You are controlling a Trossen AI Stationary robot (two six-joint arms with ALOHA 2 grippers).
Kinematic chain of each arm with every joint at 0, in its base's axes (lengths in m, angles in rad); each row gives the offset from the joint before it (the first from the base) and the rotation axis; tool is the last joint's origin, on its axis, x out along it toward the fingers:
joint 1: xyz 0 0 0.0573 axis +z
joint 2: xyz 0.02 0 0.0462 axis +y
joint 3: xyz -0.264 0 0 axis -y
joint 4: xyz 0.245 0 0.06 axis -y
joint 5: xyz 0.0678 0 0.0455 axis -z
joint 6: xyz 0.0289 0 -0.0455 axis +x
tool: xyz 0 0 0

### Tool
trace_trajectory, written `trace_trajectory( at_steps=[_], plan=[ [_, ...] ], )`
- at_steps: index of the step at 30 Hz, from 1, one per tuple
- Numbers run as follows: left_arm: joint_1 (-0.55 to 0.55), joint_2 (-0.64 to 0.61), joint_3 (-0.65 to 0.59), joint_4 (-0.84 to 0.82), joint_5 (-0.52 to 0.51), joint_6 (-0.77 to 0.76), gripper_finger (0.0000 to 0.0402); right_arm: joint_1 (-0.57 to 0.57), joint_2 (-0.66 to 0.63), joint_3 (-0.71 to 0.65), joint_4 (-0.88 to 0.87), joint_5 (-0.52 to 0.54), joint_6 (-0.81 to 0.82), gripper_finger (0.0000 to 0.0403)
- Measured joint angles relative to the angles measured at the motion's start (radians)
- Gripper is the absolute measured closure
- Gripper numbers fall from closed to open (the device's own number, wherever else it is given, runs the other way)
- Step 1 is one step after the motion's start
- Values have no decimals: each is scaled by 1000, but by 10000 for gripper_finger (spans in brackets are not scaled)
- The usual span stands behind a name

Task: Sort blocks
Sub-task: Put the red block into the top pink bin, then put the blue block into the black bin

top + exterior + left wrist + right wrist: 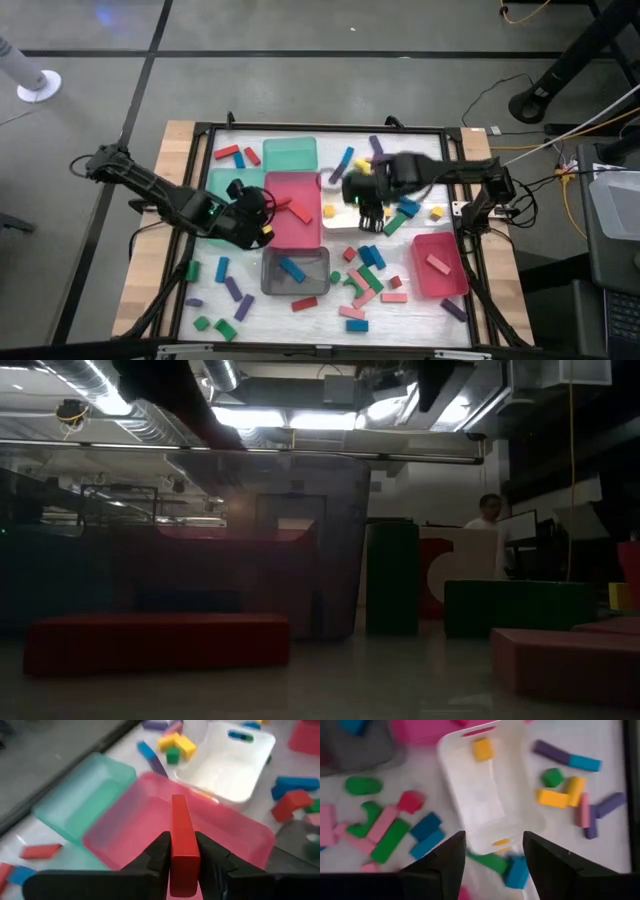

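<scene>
Most blocks are lying loose; our left pincer is clasping a red bar, our right pincer gaping.

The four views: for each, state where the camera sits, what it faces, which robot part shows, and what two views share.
High: overhead, straight down on both arms and the table.
Low: table height, facing the room; no gripper identifiable.
Left wrist: behind the left gripper, which holds a red block over the red tray.
Right wrist: above the white tray, right gripper open.
Shared: both wrist views show the white tray.
</scene>
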Motion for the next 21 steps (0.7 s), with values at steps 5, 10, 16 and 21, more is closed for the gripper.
trace_trajectory(
  at_steps=[5,10,16,21],
  plan=[
    [60,1,-25,27,84,24,304,157,0,-58,76,1,101,205],
    [106,2,-36,31,85,22,268,327,0,-187,208,0,250,205],
    [117,2,-36,33,86,22,254,505,0,-387,469,44,461,205],
    [98,2,-36,36,86,21,259,599,0,-555,792,118,499,205]
  ],
)
